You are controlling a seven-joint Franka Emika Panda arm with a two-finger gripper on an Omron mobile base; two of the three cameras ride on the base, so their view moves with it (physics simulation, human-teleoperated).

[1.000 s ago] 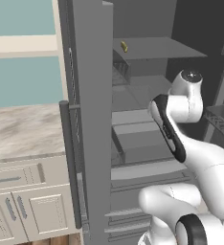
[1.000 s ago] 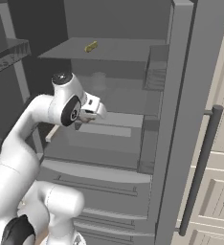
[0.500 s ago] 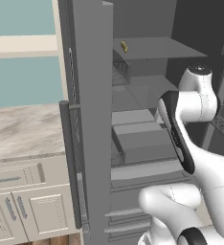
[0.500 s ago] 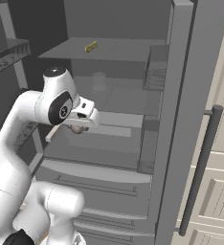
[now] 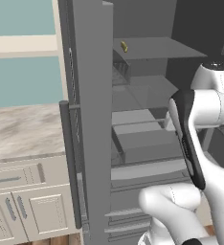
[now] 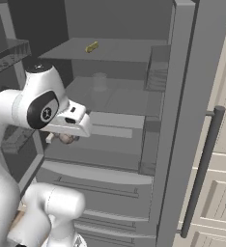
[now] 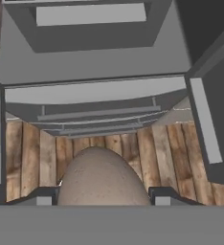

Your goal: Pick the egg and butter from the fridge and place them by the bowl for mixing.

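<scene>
The gripper (image 7: 103, 201) holds the egg (image 7: 103, 178) between partly open fingers, before the open fridge (image 6: 192, 72). The butter (image 6: 91, 47) lies on the top shelf. No writing is readable.

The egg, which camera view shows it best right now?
The hand view shows it best: the egg is large and close, sitting between the gripper's fingertips. In the right base view the egg is just a small beige bit under the hand. In the left base view I can't make it out.
</scene>
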